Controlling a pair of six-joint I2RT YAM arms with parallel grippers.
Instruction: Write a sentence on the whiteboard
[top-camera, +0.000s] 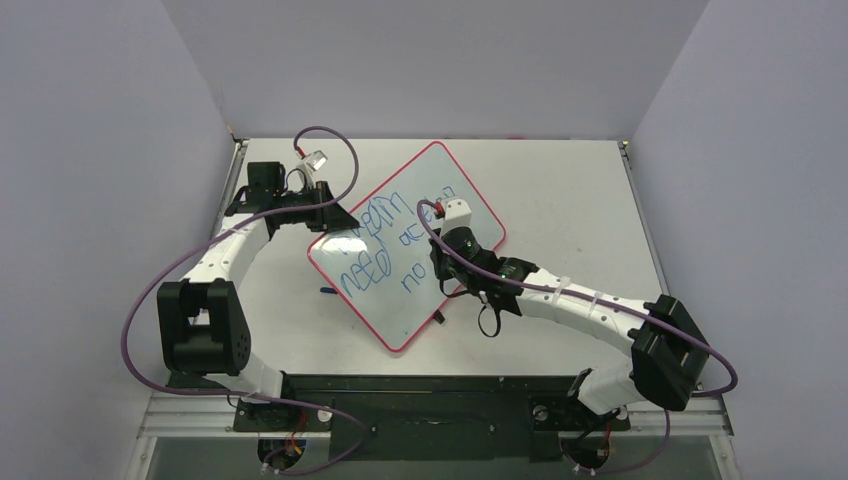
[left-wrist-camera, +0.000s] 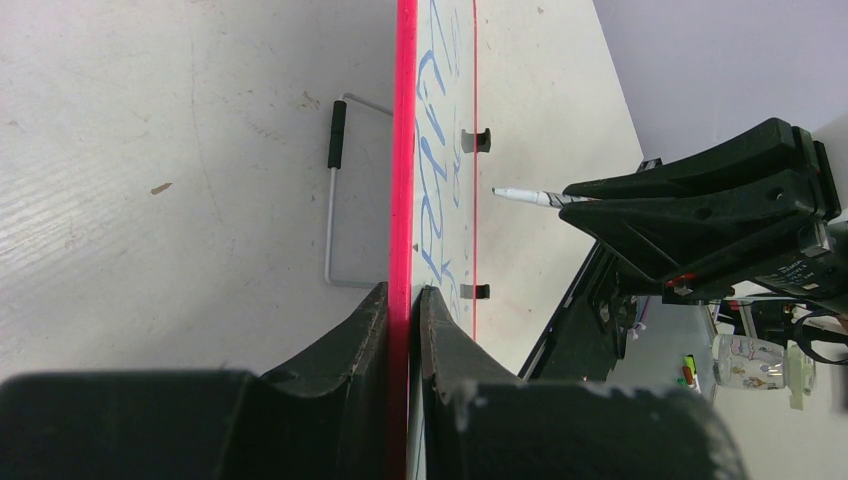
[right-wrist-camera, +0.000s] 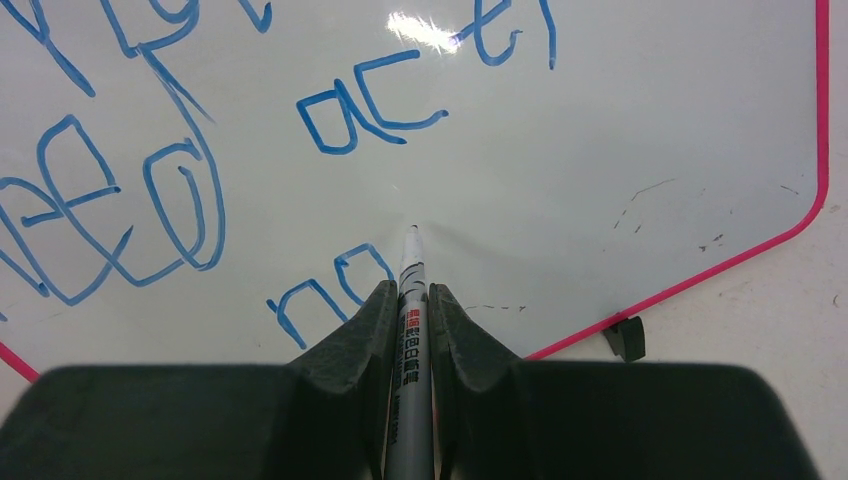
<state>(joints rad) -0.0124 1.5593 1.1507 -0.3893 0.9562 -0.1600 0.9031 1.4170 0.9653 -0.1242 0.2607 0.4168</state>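
Right claw (right-wrist-camera: 410, 290) pinches a marker (right-wrist-camera: 411, 265) over the whiteboard (right-wrist-camera: 620, 120) beside the sentence (top-camera: 385, 240); left claw (left-wrist-camera: 405, 290) clamps its rim (left-wrist-camera: 405, 150).

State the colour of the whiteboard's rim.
Bright pinkish red; the whiteboard rim shows best in the left wrist view.

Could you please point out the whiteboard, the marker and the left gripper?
whiteboard (top-camera: 402, 316): top external view, bare surface near lower corner.
marker (right-wrist-camera: 409, 350): right wrist view, printed part of its barrel.
left gripper (left-wrist-camera: 404, 292): left wrist view, between its fingertips.
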